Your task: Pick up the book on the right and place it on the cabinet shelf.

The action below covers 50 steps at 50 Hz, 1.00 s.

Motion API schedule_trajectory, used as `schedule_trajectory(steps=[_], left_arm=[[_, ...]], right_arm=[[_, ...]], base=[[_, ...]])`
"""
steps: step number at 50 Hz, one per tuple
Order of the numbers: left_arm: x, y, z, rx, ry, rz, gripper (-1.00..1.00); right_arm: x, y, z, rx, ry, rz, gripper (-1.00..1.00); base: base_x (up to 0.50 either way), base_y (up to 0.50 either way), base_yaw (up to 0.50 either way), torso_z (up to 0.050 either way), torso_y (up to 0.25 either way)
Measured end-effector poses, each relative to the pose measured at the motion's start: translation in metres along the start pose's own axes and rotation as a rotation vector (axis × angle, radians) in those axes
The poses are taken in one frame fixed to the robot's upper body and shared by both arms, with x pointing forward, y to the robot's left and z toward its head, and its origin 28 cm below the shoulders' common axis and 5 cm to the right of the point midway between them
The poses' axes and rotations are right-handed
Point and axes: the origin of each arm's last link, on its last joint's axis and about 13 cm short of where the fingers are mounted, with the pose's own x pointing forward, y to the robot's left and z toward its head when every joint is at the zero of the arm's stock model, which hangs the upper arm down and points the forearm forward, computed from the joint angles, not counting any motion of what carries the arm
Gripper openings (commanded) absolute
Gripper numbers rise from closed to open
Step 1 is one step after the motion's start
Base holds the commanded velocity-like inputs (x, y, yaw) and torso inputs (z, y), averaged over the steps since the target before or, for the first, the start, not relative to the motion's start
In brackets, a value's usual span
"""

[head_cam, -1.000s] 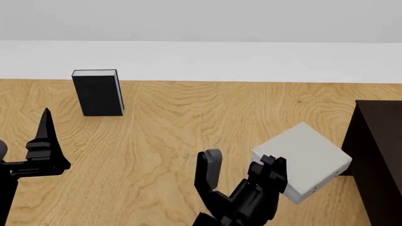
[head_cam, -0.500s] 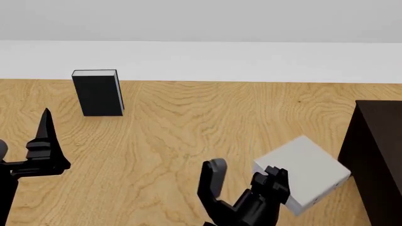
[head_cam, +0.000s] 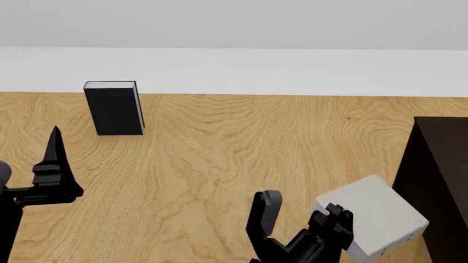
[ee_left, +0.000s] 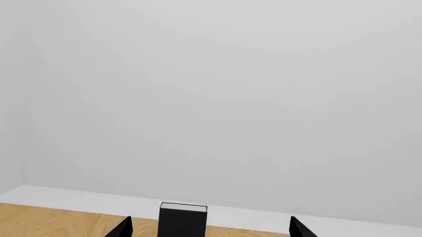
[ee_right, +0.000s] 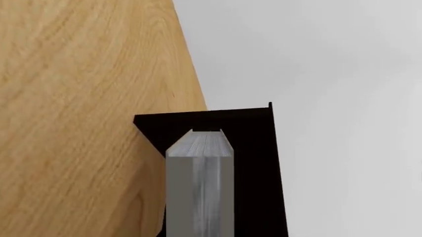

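Right tool point(head_cam: 303, 219) has the book point(head_cam: 373, 219) pinched at one corner, tilted, above the bench point(head_cam: 219, 159) at five o'clock, just beside the cabinet shelf point(head_cam: 439, 181). That shallow bite could let it twist loose or clip the dark panel. Left tool point(ee_left: 207, 227) hangs spread, apparently empty.

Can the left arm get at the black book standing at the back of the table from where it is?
Probably yes: the left gripper is open, and only bare table lies between it and the upright black book, though it sits well short.
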Motion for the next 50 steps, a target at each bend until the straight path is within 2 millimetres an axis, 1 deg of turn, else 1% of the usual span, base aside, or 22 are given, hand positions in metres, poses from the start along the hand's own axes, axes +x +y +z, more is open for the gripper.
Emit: schedule_trajectory(steps=[20,50], left_arm=[[0.000,-0.001,0.000,0.002,0.000,-0.003,1.00],[0.000,-0.001,-0.002,0.006,0.003,-0.007,1.00]], right_arm=[[0.004,-0.002,-0.004,-0.010,0.058,-0.022,-1.00],[0.009,0.001,-0.012,-0.006,0.115,-0.020,-1.00]], base=[[0.00,0.00,0.00,0.000,0.002],[0.00,0.00,0.00,0.000,0.001]])
